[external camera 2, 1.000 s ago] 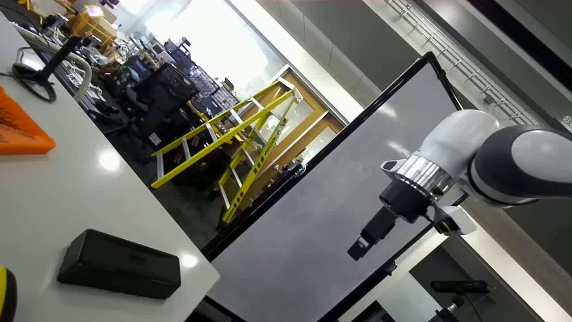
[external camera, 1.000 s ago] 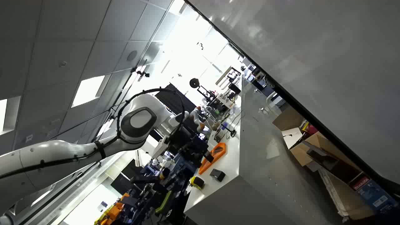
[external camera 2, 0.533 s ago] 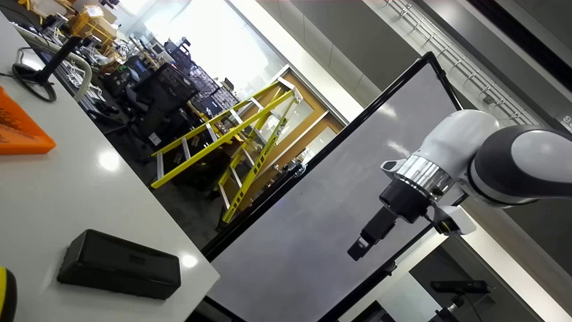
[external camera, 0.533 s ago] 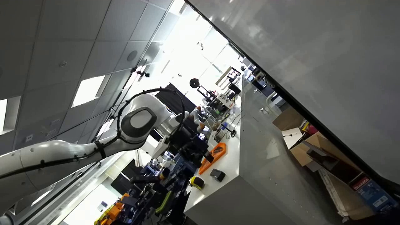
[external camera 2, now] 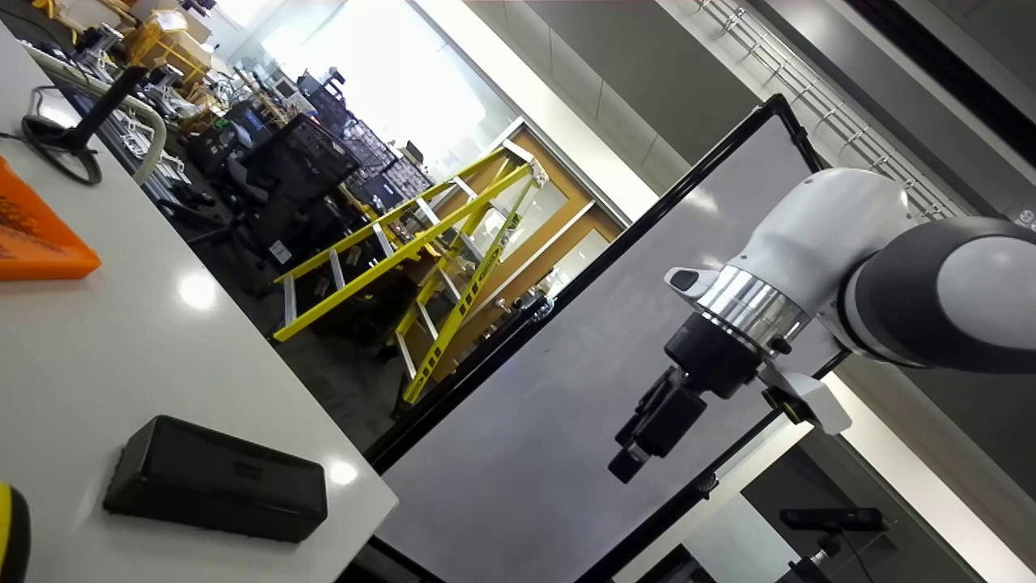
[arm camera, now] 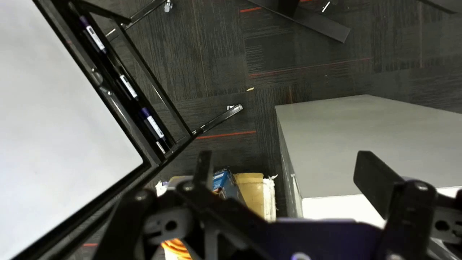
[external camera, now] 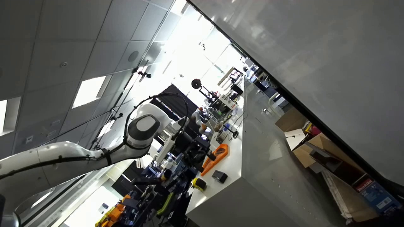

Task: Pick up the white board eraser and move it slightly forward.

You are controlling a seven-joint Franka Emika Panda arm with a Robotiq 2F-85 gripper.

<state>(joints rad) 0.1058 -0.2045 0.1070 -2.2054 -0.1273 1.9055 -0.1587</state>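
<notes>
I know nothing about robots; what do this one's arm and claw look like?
The arm is smooth, rounded and white, with a dark grey joint cover bearing a pale oval, and a shiny silver ring near its end. A black cable runs along it and loops outward. The gripper is black, with two blocky fingers.

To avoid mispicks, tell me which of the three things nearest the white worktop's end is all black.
The whiteboard eraser; the tape measure has yellow, the long piece is orange.

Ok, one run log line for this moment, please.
end effector: open, empty | black eraser: on countertop, ungrasped | pickup: not yet done
</notes>
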